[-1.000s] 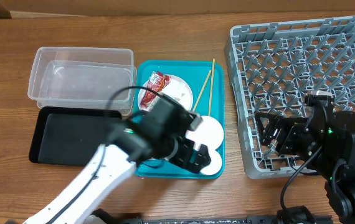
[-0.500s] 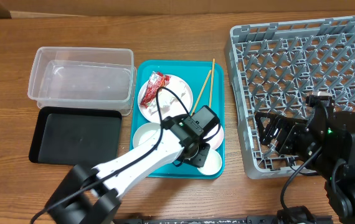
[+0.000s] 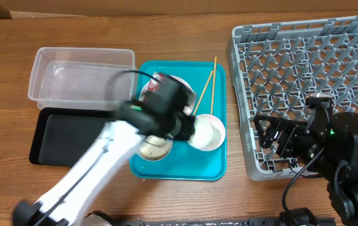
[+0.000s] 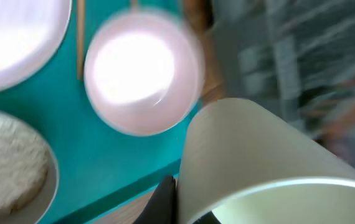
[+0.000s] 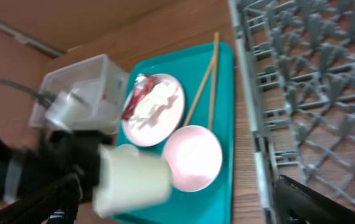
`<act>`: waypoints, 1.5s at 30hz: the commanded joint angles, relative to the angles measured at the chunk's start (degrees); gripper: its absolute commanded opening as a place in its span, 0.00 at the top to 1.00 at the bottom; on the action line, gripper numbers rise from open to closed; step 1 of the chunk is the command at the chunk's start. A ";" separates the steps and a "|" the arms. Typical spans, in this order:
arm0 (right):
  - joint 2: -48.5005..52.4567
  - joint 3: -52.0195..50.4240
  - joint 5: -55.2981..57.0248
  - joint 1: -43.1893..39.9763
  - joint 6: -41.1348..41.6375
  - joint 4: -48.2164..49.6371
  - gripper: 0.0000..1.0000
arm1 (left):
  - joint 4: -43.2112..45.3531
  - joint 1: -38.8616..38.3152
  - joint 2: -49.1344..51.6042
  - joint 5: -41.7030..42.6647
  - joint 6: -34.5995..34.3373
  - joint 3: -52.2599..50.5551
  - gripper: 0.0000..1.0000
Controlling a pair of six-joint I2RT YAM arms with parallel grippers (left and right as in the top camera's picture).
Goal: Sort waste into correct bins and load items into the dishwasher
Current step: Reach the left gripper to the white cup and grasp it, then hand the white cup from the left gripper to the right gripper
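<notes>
The left gripper (image 3: 179, 122) pinches the cup (image 5: 134, 177), holding it above the tray (image 3: 220, 164). On the tray lie a pink bowl (image 3: 206, 132), a bowl of rice (image 3: 155, 147), a plate (image 5: 156, 115) with the wrapper (image 5: 137, 93), and chopsticks (image 3: 207, 88). Right of the tray, the right gripper (image 3: 272, 139) is spread over the rack (image 3: 304, 56).

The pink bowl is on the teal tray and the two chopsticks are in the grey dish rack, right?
Not quite. The pink bowl is on the teal tray, but the chopsticks lie on that tray too, not in the grey dish rack. The overhead view shows it.
</notes>
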 commanded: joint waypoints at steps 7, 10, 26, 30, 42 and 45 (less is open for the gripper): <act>5.49 -3.87 -29.40 -0.37 -6.45 13.99 0.04 | 1.11 16.00 0.66 55.91 16.37 0.79 0.96; 8.09 -3.87 -37.22 0.79 -6.47 20.70 0.04 | 1.20 15.54 1.27 61.48 17.66 0.79 0.96; 14.56 -3.87 -41.62 14.64 -6.12 36.00 0.45 | 1.49 15.08 1.27 63.84 19.71 0.79 0.96; 14.49 -3.87 -41.11 14.51 -6.12 35.82 0.49 | 1.51 15.08 1.27 63.39 19.93 0.79 0.66; 5.53 -3.65 -17.31 -4.11 -5.81 11.89 0.52 | -5.73 15.21 1.27 26.75 18.71 0.79 0.00; 4.33 -3.65 -3.45 -8.46 -3.89 0.35 0.53 | -6.60 15.21 1.27 24.48 18.16 0.79 0.00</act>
